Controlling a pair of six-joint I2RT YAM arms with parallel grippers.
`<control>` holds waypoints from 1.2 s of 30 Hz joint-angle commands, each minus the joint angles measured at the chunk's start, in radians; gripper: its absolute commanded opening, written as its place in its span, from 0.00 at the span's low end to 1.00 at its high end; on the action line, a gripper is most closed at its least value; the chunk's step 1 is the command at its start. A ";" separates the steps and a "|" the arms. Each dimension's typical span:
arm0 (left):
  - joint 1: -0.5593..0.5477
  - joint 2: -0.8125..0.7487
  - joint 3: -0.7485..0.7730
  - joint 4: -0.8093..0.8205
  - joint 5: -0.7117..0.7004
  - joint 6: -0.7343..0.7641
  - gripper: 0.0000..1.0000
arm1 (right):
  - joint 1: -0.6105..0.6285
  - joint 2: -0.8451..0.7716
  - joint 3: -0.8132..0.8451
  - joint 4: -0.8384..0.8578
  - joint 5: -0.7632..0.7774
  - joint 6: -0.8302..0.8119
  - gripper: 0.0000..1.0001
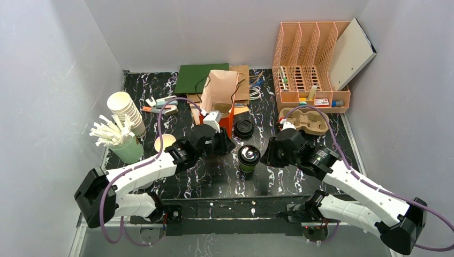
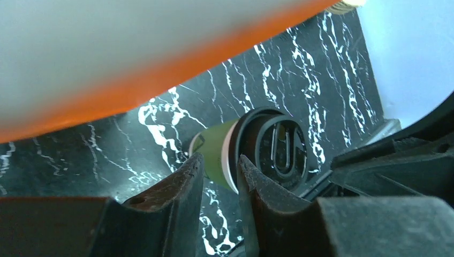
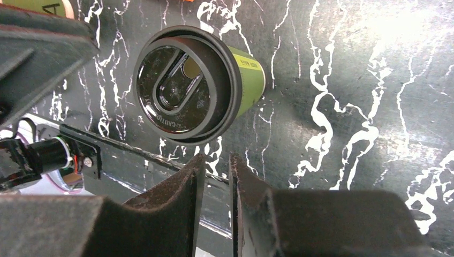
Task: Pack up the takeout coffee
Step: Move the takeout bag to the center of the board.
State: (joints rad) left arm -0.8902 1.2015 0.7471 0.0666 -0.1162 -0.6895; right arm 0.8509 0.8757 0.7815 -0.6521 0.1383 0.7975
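Takeout coffee (image 1: pixel 249 159) stands upright on the surface (image 1: pixel 225 179), lid on, long axis vertical. It sits between my arms, just right of my left fingers (image 2: pixel 179 187) and just left of my right fingers (image 3: pixel 179 195), neither clearly nearer. Both pairs are a narrow slit apart, gripping nothing. Count: one lidded coffee, one loose black lid (image 1: pixel 244 127), one lidless cup (image 1: pixel 165 143), one white cup stack (image 1: pixel 126 110), one paper bag (image 1: pixel 219 90).

The small yellow-green paper cup (image 3: pixel 249 88) has a smooth satin wall, and its round black plastic lid (image 3: pixel 179 88) is glossy. The black white-veined marble-look tabletop (image 3: pixel 342 107) shines smooth; the brown paper bag (image 1: pixel 219 88) looks matt, creased.
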 commanded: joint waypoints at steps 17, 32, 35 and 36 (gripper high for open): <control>-0.006 0.086 -0.046 0.086 0.112 -0.159 0.27 | -0.005 0.103 0.090 0.083 -0.018 -0.033 0.63; -0.007 0.092 -0.052 0.024 0.114 -0.172 0.26 | -0.004 0.274 0.213 0.038 -0.054 -0.189 0.74; -0.007 0.097 -0.054 0.024 0.116 -0.174 0.26 | -0.004 0.303 0.229 0.040 -0.073 -0.215 0.72; -0.008 0.100 -0.055 0.024 0.116 -0.175 0.25 | -0.003 0.318 0.236 0.032 -0.075 -0.219 0.72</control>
State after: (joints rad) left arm -0.8940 1.2865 0.7078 0.1829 -0.0177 -0.8242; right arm 0.8501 1.1667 0.9516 -0.6067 0.0902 0.6308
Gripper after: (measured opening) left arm 0.258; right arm 0.722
